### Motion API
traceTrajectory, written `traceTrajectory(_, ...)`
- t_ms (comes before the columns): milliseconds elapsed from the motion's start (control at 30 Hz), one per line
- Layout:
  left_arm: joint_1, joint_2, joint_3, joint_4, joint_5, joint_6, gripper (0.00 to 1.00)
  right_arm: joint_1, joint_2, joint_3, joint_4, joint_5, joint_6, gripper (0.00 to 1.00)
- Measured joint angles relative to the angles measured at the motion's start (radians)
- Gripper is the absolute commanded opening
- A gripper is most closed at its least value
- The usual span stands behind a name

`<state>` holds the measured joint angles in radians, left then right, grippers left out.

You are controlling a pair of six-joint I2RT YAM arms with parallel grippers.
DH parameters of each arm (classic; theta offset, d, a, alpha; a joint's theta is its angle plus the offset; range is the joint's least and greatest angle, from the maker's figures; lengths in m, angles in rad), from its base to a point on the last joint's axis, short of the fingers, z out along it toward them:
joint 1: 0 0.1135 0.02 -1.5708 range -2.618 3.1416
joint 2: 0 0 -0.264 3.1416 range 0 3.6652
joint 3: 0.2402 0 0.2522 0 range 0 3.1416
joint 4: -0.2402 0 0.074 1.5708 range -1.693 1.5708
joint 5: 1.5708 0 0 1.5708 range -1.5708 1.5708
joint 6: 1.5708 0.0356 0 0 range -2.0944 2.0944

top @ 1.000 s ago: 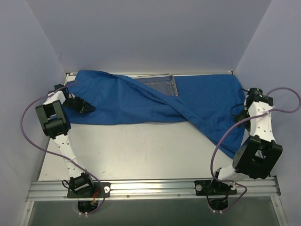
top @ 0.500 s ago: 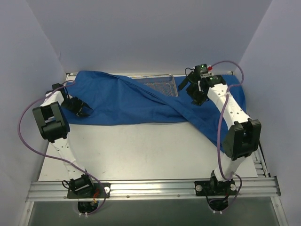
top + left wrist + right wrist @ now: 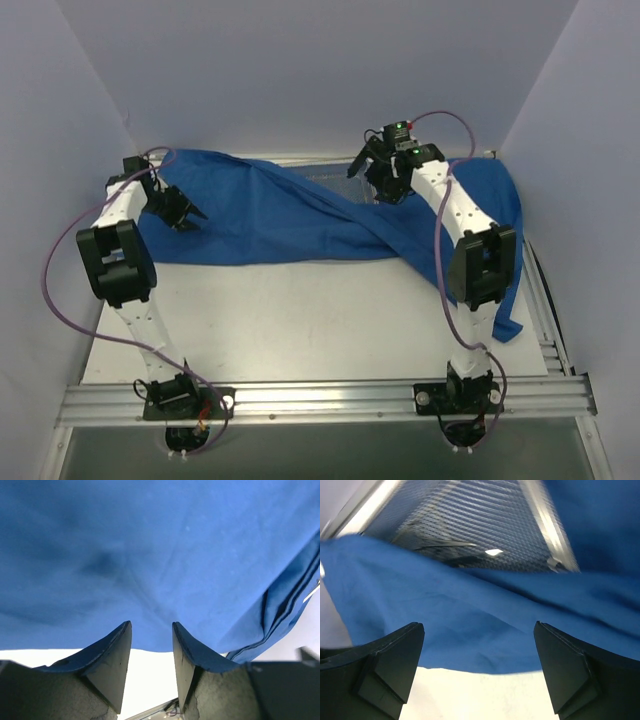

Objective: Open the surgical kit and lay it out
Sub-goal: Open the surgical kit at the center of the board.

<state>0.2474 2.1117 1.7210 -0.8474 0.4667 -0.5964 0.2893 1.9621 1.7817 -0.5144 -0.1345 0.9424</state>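
Top external view: the wire-mesh tray point(image 3: 470, 515) is being partly covered by the blue cloth wrap point(image 3: 290, 215), draped across the far half of the white table point(image 3: 300, 320). The left gripper point(image 3: 188, 214) and the right gripper point(image 3: 372, 178) are being held over the cloth, fingers apart and empty. The table is being enclosed by lavender walls point(image 3: 300, 70).

The white surface point(image 3: 300, 320) is covered along its far edge by a blue cloth point(image 3: 270, 215), which is trailed down the right edge.
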Motion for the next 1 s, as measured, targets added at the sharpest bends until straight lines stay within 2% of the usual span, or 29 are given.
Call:
traceTrajectory(67, -0.010, -0.013, 0.000, -0.002, 0.000, 0.012, 0.47, 0.039, 0.058, 0.129, 0.008, 0.004, -0.126, 0.98)
traceTrajectory(300, -0.010, -0.092, -0.071, 0.003, -0.007, 0.043, 0.46, 0.133, 0.156, 0.344, 0.080, -0.094, -0.539, 1.00)
traceTrajectory(533, -0.018, -0.154, -0.176, -0.003, -0.013, 0.068, 0.46, 0.141, 0.299, 0.372, 0.146, -0.155, -0.867, 0.98)
traceTrajectory(800, -0.042, -0.285, -0.273, -0.014, -0.024, 0.087, 0.46, 0.134, 0.460, 0.418, 0.162, -0.217, -1.028, 0.94)
traceTrajectory(900, -0.043, -0.321, -0.280, -0.017, -0.030, 0.092, 0.46, 0.129, 0.505, 0.459, 0.166, -0.232, -1.048, 0.89)
traceTrajectory(1000, -0.043, -0.350, -0.301, -0.017, -0.039, 0.096, 0.46, 0.129, 0.524, 0.478, 0.169, -0.243, -1.052, 0.79)
